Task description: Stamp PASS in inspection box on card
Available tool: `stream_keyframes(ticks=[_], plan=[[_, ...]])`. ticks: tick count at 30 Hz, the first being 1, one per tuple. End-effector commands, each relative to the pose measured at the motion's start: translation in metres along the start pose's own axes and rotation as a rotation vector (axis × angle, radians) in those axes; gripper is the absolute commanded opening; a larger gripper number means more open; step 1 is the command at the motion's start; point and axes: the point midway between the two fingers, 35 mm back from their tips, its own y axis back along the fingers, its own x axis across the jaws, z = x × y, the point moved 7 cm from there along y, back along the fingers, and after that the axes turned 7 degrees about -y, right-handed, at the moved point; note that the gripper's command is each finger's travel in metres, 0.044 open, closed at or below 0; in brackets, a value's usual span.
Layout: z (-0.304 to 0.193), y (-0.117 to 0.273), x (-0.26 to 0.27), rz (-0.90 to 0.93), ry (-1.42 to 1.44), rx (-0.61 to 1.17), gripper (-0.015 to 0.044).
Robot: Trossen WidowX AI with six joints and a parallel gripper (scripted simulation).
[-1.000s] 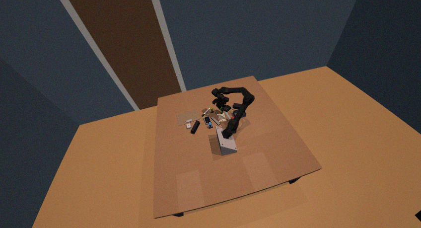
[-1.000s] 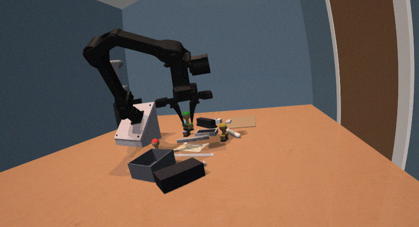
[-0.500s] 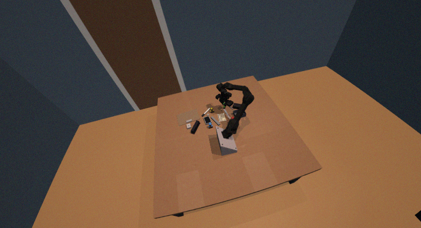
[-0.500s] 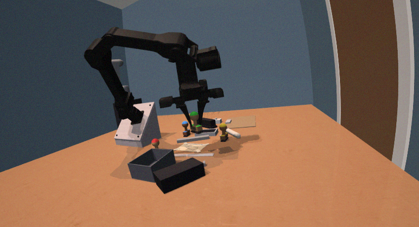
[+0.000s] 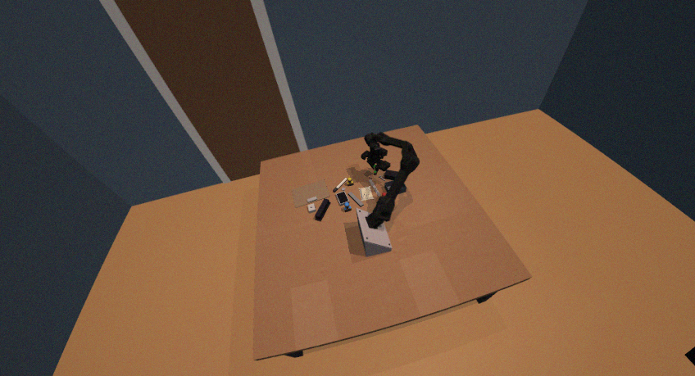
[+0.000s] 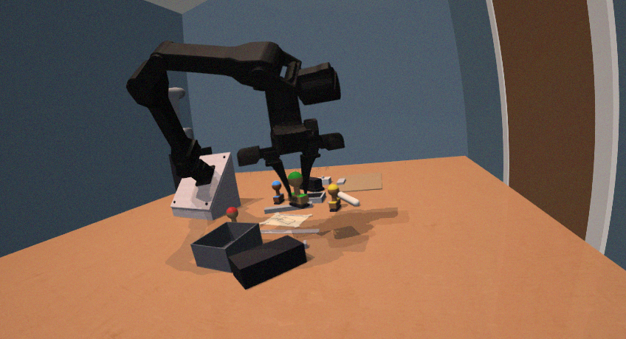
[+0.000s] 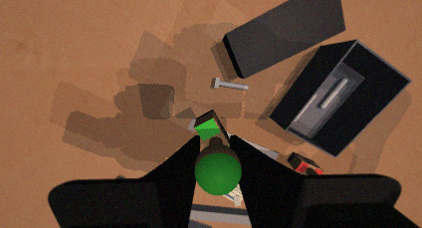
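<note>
My gripper (image 6: 297,195) (image 7: 215,140) is shut on the green-knobbed stamp (image 6: 294,178) (image 7: 218,173), holding it upright in the air, clear of the bench. The cream card (image 5: 365,192) (image 6: 291,222) lies taped on the bench, nearer the arm's base than the gripper; its marks are too small to read, and the wrist view shows only a sliver of it. The dark ink pad (image 5: 342,197) in its pale tray lies beyond a grey bar (image 5: 355,199). Other stamps stand around: blue (image 5: 347,205) (image 6: 276,186), yellow (image 5: 349,181) (image 6: 333,190) and red (image 6: 232,212) (image 7: 305,166).
An open grey box (image 6: 208,255) (image 7: 301,89) and a black block (image 6: 268,261) (image 7: 286,34) stand beside the card area. A small bolt (image 7: 231,85) lies near them. A white marker (image 6: 349,199) lies by the yellow stamp. Another black block (image 5: 322,210) and a thin mat (image 5: 306,192) lie farther off.
</note>
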Motion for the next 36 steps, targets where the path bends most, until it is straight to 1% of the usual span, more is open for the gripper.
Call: stream_keyframes(ticks=[1, 36], plan=[[0.002, -0.005, 0.001, -0.001, 0.002, -0.003, 0.0000], [0.002, -0.062, -0.001, -0.002, 0.001, -0.006, 0.0000]])
